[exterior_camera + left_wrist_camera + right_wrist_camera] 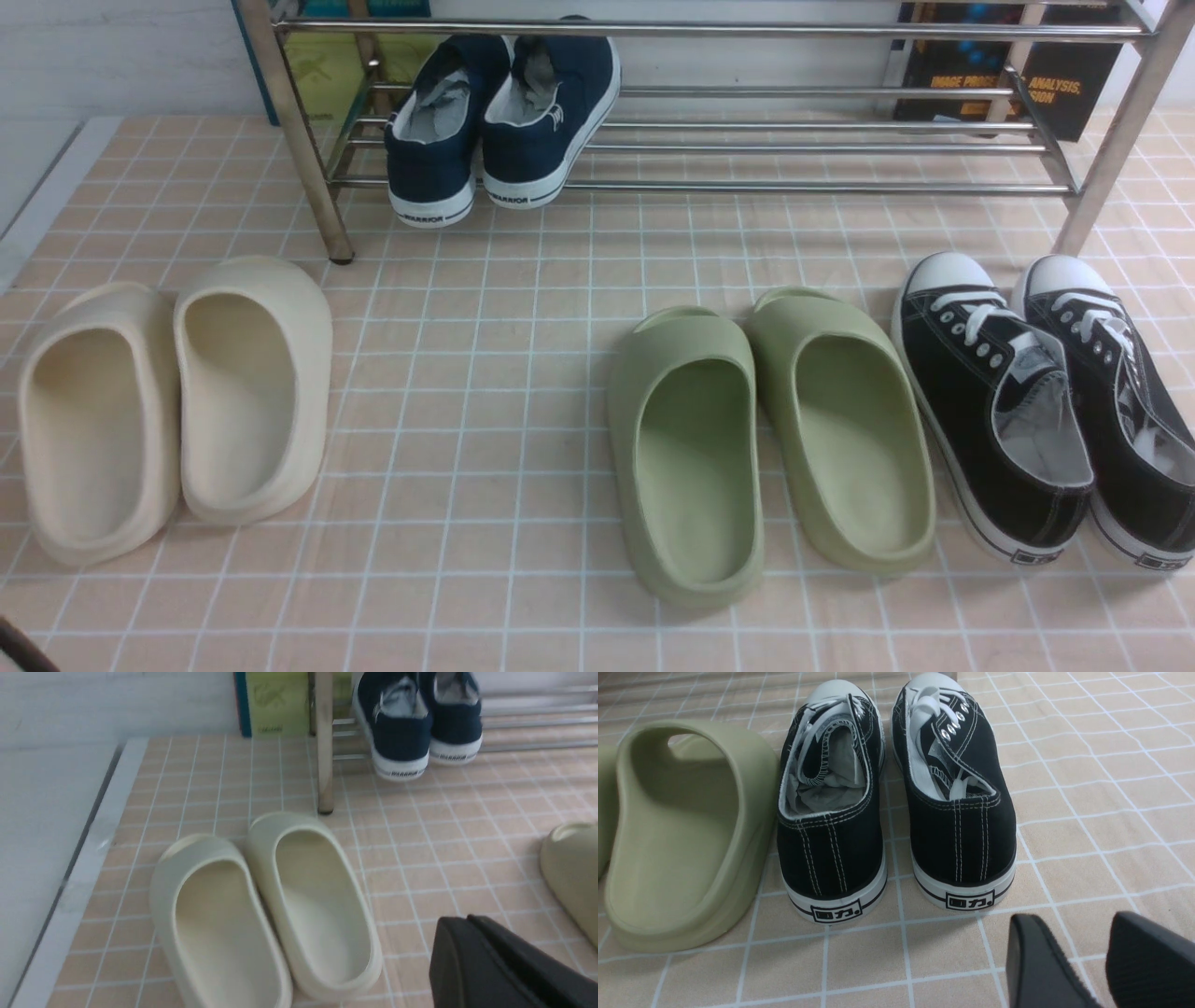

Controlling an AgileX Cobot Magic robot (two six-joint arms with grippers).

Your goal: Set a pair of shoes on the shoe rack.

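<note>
In the front view we see the pair of shoes (504, 121) side by side on the shoe rack (709, 140), at eleven o'clock, heels toward us. Cream slides (173, 401) lie at eight o'clock, green slides (770, 443) at five, black sneakers (1046, 401) at four. In the left wrist view we see the left gripper (495, 966) only partly; it is shut. In the right wrist view the right gripper (1094, 961) stands parted, empty, behind the black sneakers' heels.

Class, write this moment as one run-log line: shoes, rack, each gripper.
navy shoes: both on shoe rack, left end | left gripper: clear, shut | right gripper: open, empty, behind black sneakers
</note>
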